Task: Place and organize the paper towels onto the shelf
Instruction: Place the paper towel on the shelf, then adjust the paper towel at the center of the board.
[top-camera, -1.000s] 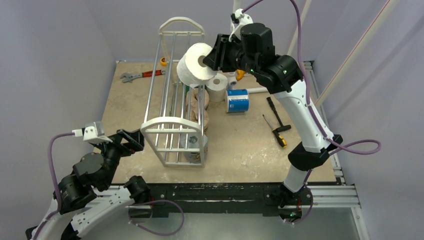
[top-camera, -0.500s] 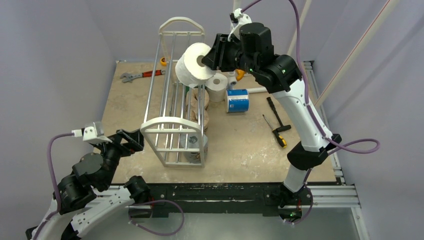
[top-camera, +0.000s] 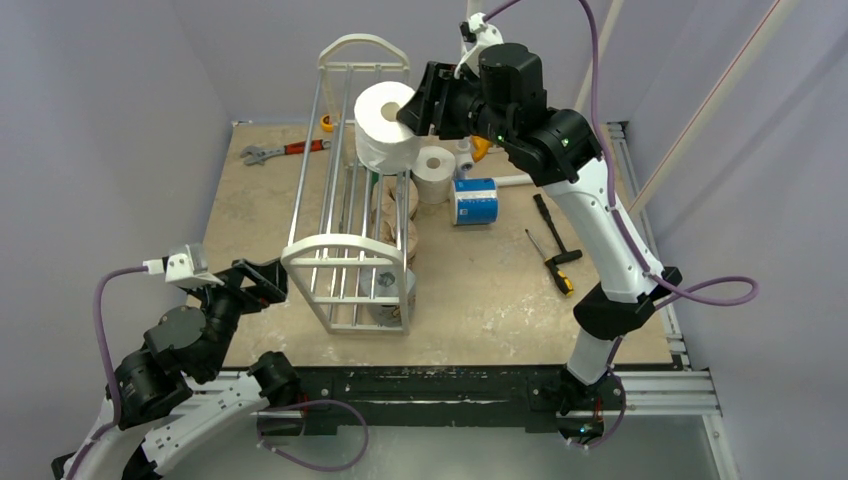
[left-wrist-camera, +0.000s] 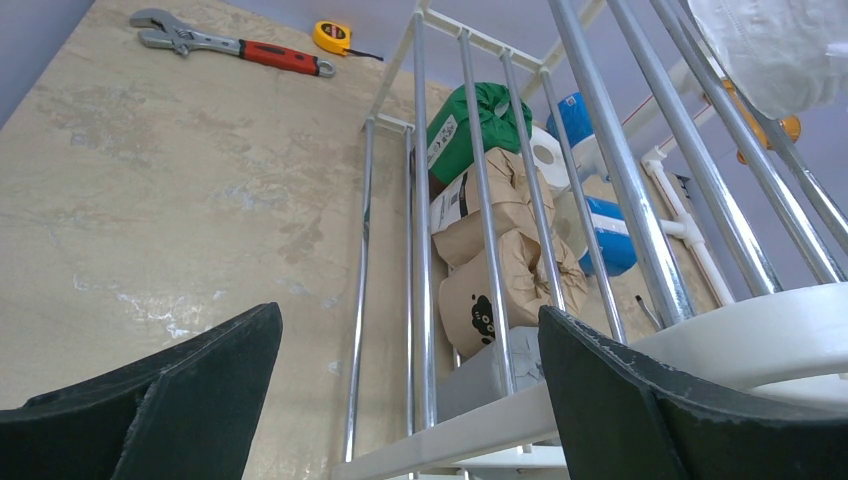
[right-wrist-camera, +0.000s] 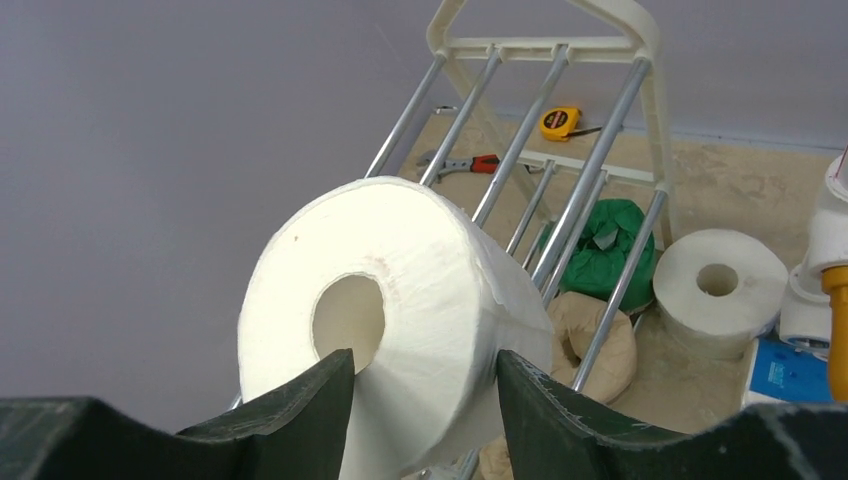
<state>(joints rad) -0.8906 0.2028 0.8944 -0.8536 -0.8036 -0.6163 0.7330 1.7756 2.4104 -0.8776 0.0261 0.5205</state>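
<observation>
I couldn't tell if my right pincer (right-wrist-camera: 422, 360) gripped the fat white paper-towel roll (right-wrist-camera: 420, 260), liable to tumble off the thin silver shelf rods (left-wrist-camera: 630, 180) beneath.

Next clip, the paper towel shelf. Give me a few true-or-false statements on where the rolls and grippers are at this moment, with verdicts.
1. The left gripper is open and empty. True.
2. The plain white roll at the right gripper sits on the bottom tier of the shelf. False: it is up at the shelf's top rods.
3. A green-wrapped roll shows beneath the shelf's upper rods. True.
4. The blue-and-white wrapped roll is on the shelf. False: it lies on the table, right of the shelf.
5. The wrench lies beside the arms' bases. False: it is at the table's far left, near the yellow tape measure.
</observation>
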